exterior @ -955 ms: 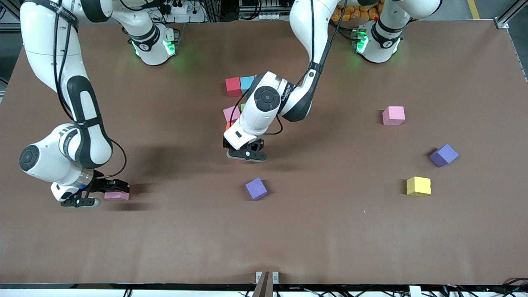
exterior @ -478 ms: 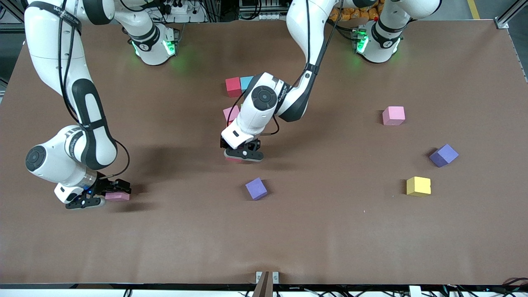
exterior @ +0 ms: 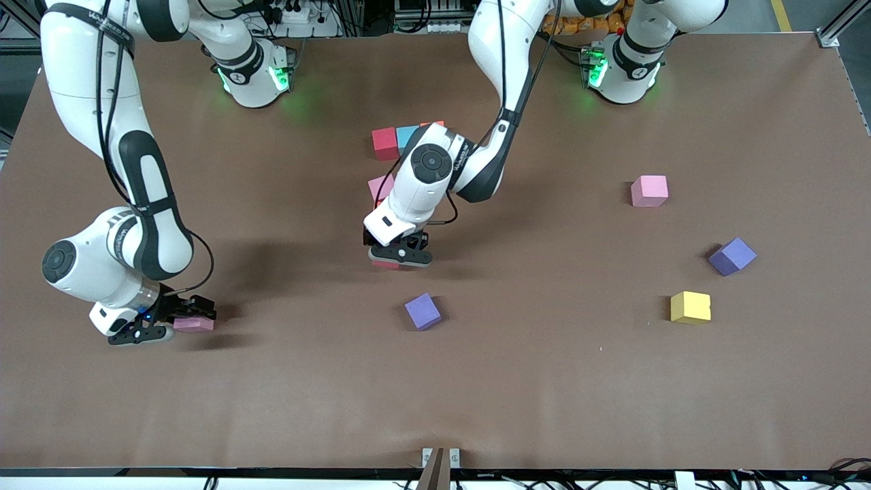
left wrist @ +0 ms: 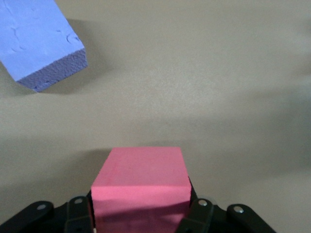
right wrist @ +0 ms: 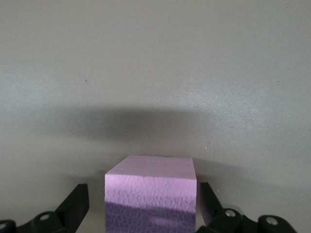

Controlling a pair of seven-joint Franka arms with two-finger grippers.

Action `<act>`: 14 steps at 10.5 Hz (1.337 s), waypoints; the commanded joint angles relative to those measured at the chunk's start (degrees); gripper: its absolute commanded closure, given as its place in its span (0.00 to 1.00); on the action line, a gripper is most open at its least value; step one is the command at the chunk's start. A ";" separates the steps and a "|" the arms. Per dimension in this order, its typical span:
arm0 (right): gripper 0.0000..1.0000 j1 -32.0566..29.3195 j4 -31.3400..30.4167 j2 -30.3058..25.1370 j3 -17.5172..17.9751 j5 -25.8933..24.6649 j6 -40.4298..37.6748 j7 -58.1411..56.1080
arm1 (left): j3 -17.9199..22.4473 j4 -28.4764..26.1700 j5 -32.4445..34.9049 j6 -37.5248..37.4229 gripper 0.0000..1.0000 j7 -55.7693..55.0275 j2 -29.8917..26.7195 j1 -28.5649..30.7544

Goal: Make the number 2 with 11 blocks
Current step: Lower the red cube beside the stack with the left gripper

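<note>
My left gripper (exterior: 398, 257) is shut on a red block (left wrist: 140, 187). It hangs low over the mid table, just nearer the camera than a cluster of blocks: red (exterior: 384, 143), light blue (exterior: 407, 136), orange (exterior: 433, 124) and pink (exterior: 379, 186); the arm hides the rest of the cluster. My right gripper (exterior: 189, 320) stands open around a pink block (right wrist: 151, 191) lying on the table at the right arm's end, with a gap on each side. Loose pink (exterior: 648, 190) and yellow (exterior: 690, 307) blocks lie toward the left arm's end.
One purple cube (exterior: 422, 311) lies nearer the camera than my left gripper and shows in the left wrist view (left wrist: 41, 43). A second purple cube (exterior: 732, 256) sits between the loose pink and yellow blocks. The brown table's front edge (exterior: 435, 466) carries a small bracket.
My left gripper has sunk and shifted slightly toward the right arm's end with the red block. The right arm moved a little early on, then held still around the pink block.
</note>
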 commanded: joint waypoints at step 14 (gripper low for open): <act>0.00 -0.79 0.36 -1.19 -0.04 0.85 -0.93 -4.38 | -0.08 4.99 -2.70 1.93 1.00 -1.24 5.57 -1.24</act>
